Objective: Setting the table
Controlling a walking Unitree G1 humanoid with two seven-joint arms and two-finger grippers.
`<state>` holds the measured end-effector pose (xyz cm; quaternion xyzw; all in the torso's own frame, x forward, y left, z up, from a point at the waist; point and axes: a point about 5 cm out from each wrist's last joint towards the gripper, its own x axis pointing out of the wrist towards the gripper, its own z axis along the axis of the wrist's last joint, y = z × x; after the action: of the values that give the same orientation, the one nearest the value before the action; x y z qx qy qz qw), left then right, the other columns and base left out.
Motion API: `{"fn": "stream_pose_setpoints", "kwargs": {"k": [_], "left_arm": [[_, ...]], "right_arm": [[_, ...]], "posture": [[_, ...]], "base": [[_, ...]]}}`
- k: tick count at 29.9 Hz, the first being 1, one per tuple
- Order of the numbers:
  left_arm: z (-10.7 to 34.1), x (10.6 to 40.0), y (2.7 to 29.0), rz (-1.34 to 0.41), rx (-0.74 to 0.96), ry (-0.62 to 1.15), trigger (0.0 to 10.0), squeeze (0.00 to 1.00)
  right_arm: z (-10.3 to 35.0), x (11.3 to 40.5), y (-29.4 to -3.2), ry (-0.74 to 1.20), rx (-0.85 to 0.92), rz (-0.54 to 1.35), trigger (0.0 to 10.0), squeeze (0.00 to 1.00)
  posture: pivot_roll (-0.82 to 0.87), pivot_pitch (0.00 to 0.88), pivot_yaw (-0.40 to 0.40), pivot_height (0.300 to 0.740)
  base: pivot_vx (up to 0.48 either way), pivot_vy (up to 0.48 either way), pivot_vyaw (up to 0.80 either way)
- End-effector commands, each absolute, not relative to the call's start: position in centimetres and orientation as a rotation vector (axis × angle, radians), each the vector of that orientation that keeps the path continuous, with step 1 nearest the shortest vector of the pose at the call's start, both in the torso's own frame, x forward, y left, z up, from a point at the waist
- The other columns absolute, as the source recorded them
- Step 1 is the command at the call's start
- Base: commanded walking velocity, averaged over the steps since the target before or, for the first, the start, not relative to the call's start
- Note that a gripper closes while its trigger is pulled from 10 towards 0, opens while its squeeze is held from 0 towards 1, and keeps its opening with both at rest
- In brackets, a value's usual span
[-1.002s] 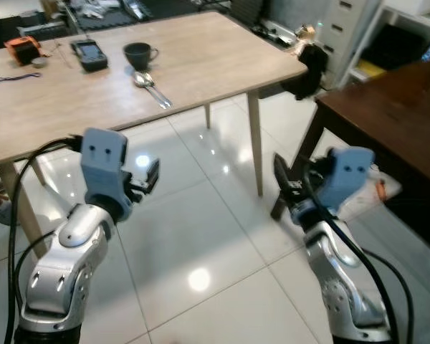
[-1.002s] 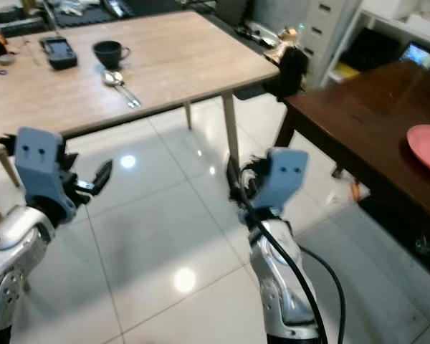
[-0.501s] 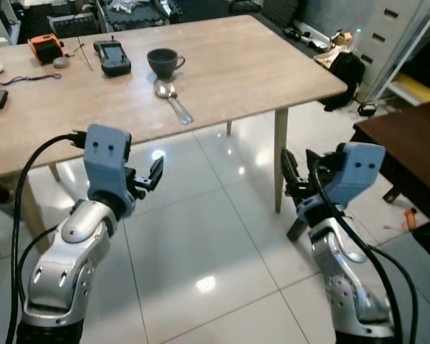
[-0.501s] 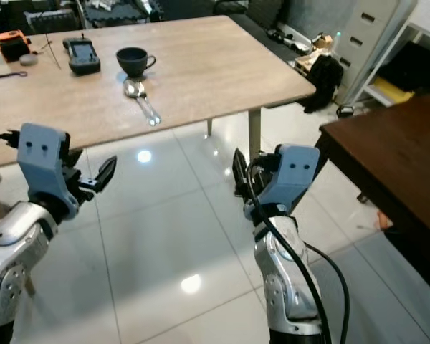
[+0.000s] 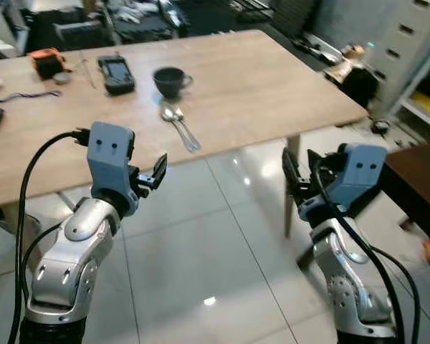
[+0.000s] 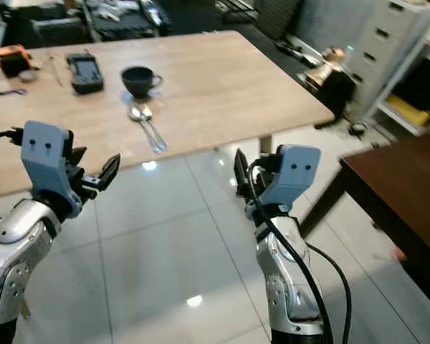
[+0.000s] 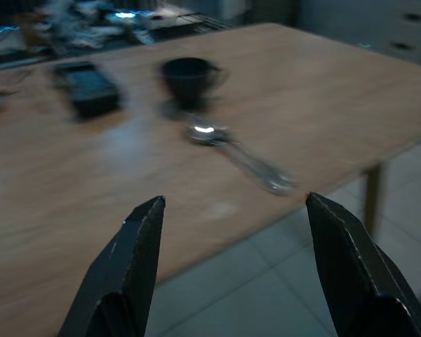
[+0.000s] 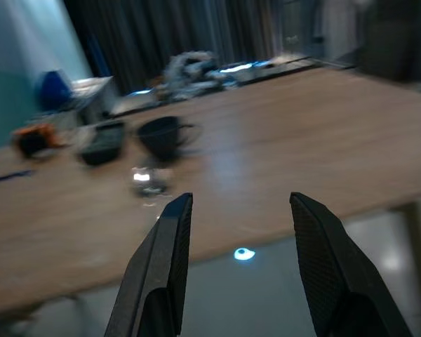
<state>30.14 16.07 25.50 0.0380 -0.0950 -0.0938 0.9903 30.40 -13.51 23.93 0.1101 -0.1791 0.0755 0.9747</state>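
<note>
Light wood table (image 5: 272, 79) ahead, over glossy white floor tiles (image 5: 193, 258). On it: dark cup (image 5: 170, 79) mid-table, two spoons (image 5: 179, 125) lying just in front of the cup, toward the near edge. Black handset (image 5: 116, 72) sits beside the cup on the robot's left, orange gadget (image 5: 46, 61) further left, a cable (image 5: 25, 95) and clutter at the far edge. Grey drawer cabinet (image 6: 387, 50) to the right, black bag (image 6: 335, 84) on the floor by it, dark brown table (image 6: 408, 186) at right.

Left gripper (image 7: 228, 270) hangs off the near table edge, fingers spread wide, nothing held. Right gripper (image 8: 240, 263) is beside the table leg (image 5: 292, 186), fingers apart, empty. Wrist views are blurred.
</note>
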Motion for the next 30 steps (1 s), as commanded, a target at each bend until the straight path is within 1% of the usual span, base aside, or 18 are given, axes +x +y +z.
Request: {"fn": "stream_pose_setpoints", "kwargs": {"k": [1,2,14,20,23,25,30], "left_arm": [[25.0,30.1,16.4,-0.173,0.076,-0.173,10.0,0.00],[25.0,30.1,16.4,-0.173,0.076,-0.173,10.0,0.00],[25.0,30.1,16.3,-0.177,0.077,-0.177,10.0,0.00],[24.9,30.1,16.1,-0.194,0.073,-0.169,10.0,0.00],[24.9,30.1,16.1,-0.198,0.071,-0.168,10.0,0.00],[24.9,30.1,16.0,-0.201,0.062,-0.168,10.0,0.00],[24.6,29.4,15.7,-0.291,0.047,-0.173,10.0,0.00]], "right_arm": [[23.8,30.4,-13.2,-0.355,0.218,0.164,10.0,0.00],[23.8,30.4,-13.2,-0.356,0.218,0.163,10.0,0.00],[23.8,30.5,-13.3,-0.361,0.213,0.164,10.0,0.00],[24.3,30.9,-14.1,-0.377,0.182,0.137,10.0,0.00],[24.5,31.0,-14.5,-0.384,0.173,0.126,10.0,0.00],[24.6,31.0,-14.8,-0.389,0.164,0.120,10.0,0.00],[24.9,31.1,-15.4,-0.404,0.101,0.121,10.0,0.00]], "posture": [[0.09,0.169,0.045,0.740],[0.09,0.169,0.045,0.740],[0.09,0.162,0.044,0.740],[0.09,0.166,0.042,0.740],[0.09,0.167,0.042,0.740],[0.09,0.167,0.042,0.740],[0.09,0.174,0.044,0.740]], "base": [[0.390,0.000,0.80],[0.390,0.000,0.80],[0.374,0.000,0.00],[0.300,0.000,0.00],[0.249,0.000,0.00],[0.000,0.000,0.00],[0.000,0.000,0.00]]}}
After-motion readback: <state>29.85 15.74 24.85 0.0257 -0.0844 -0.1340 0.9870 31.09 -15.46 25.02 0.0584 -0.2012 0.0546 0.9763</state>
